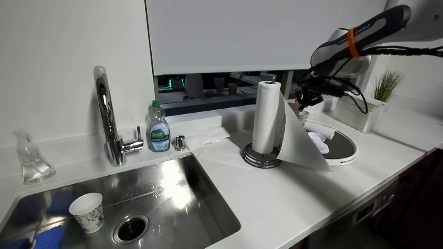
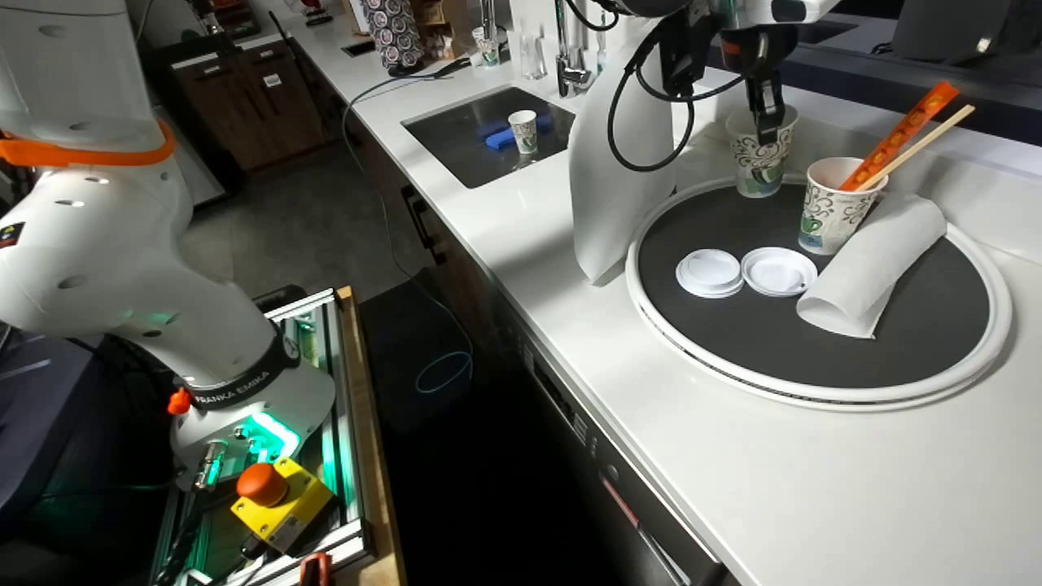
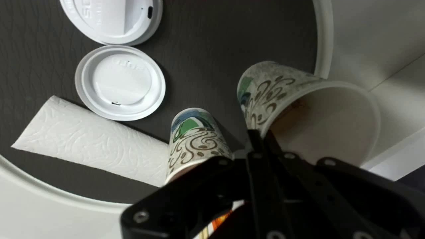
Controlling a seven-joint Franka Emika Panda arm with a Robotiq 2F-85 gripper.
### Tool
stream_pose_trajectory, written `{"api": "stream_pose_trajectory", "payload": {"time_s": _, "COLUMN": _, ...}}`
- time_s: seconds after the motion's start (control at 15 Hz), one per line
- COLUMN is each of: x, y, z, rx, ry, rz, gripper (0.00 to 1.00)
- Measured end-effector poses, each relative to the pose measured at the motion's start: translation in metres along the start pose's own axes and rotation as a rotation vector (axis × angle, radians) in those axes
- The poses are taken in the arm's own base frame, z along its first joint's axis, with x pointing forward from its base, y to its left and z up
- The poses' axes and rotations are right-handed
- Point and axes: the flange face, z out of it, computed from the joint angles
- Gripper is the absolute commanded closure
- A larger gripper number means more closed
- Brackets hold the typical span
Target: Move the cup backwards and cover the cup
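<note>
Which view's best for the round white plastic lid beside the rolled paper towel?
Wrist view: the round white plastic lid appears whole and largest there, seen from nearly above. Both exterior views show it smaller and at a slant.

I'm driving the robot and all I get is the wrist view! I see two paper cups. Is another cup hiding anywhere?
Observer: Yes! A patterned cup stands in the sink; it shows in both exterior views.
Operator: Ooh! Is there something tall by the round tray that my pincer might bump?
Observer: A paper towel roll stands upright on the counter beside the tray, so maybe be careful on that side.
Operator: Okay, slow and careful! What's next to the sink?
Observer: A clear bottle with a green cap stands near the tap.
</note>
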Motion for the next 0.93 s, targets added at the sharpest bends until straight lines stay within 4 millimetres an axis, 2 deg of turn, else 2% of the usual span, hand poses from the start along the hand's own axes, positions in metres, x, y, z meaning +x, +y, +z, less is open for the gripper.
{"api": "stream_pose_trajectory", "payload": {"time_s": 0.2, "x": 0.002, "y": -0.007, "z": 0.020, "rx": 0.006, "ry": -0.019, "rz": 0.007, "gripper": 0.99}}
{"api": "stream_pose_trajectory", "payload": {"time_s": 0.27, "x": 0.003, "y": -0.007, "z": 0.026, "rx": 0.003, "ry": -0.025, "rz": 0.008, "gripper": 0.87}}
{"api": "stream_pose_trajectory", "payload": {"time_s": 0.33, "x": 0.004, "y": -0.008, "z": 0.030, "rx": -0.002, "ry": -0.035, "rz": 0.008, "gripper": 0.70}}
{"api": "stream_pose_trajectory", "payload": {"time_s": 0.6, "x": 0.008, "y": -0.010, "z": 0.034, "rx": -0.007, "ry": -0.052, "rz": 0.009, "gripper": 0.42}}
{"api": "stream_pose_trajectory", "payload": {"time_s": 0.8, "x": 0.015, "y": -0.011, "z": 0.023, "rx": 0.006, "ry": -0.034, "rz": 0.015, "gripper": 0.19}}
{"api": "stream_pose_trajectory", "payload": {"time_s": 0.93, "x": 0.017, "y": -0.009, "z": 0.008, "rx": 0.011, "ry": -0.023, "rz": 0.014, "gripper": 0.04}}
